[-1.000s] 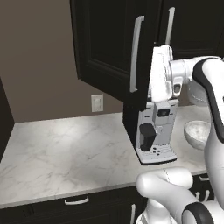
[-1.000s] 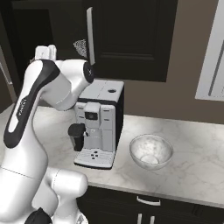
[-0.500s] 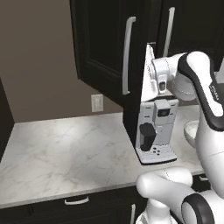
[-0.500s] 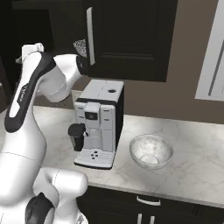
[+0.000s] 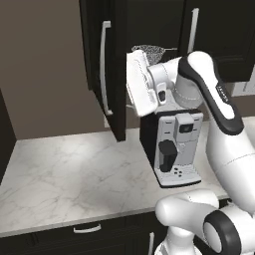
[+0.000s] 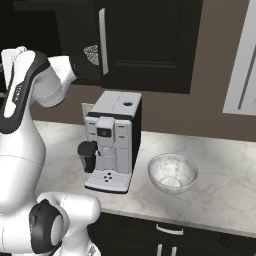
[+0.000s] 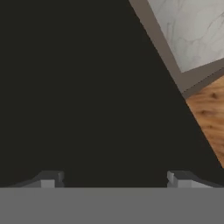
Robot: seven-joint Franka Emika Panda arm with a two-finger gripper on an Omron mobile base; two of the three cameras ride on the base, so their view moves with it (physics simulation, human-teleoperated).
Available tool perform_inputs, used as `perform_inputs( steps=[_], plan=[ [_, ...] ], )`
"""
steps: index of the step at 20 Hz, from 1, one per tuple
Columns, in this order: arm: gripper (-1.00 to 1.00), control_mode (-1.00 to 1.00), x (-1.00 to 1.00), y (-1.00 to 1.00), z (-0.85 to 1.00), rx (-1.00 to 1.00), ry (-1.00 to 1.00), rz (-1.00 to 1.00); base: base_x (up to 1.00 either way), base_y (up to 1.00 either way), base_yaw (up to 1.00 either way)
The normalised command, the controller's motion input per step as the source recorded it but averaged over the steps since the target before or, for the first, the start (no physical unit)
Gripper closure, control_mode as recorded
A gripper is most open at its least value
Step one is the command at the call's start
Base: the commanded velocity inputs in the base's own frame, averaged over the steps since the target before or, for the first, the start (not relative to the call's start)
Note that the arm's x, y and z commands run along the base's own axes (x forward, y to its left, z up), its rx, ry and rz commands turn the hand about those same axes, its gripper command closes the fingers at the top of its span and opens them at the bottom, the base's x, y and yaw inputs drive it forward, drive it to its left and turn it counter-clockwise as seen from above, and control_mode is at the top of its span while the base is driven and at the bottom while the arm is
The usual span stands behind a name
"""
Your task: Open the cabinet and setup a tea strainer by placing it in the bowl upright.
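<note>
Strainer (image 5: pixel 149 50) sits on the cabinet (image 5: pixel 119 64) shelf, now exposed: the door has swung much wider than a second ago. Gripper (image 7: pixel 113 179) jaws spread, apparently off the handle, facing dark door. Bowl (image 6: pixel 172 172) waits beside the coffee machine (image 6: pixel 112 140); reaching in comes next.

Even, soft rendered light, faint shadows, no glare; the hand view looks coarse and blurry.

arm's cranked up high with the elbow bent back toward the base and the forearm reaching level at the cabinet (image 5: pixel 117 60), hand right at its swung-out door edge, gripper (image 7: pixel 114 178) with its tips spread wide apart and nothing between them
</note>
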Motion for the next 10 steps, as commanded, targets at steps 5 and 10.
perform_inputs(
  steps=[5,10],
  plan=[
    [-1.0,-1.0,0.0,0.55,-0.02,0.0,0.0,0.12,0.0,0.0,0.0],
    [-1.0,-1.0,0.0,0.25,-0.05,-0.01,0.03,0.03,0.0,0.0,0.0]
  ],
)
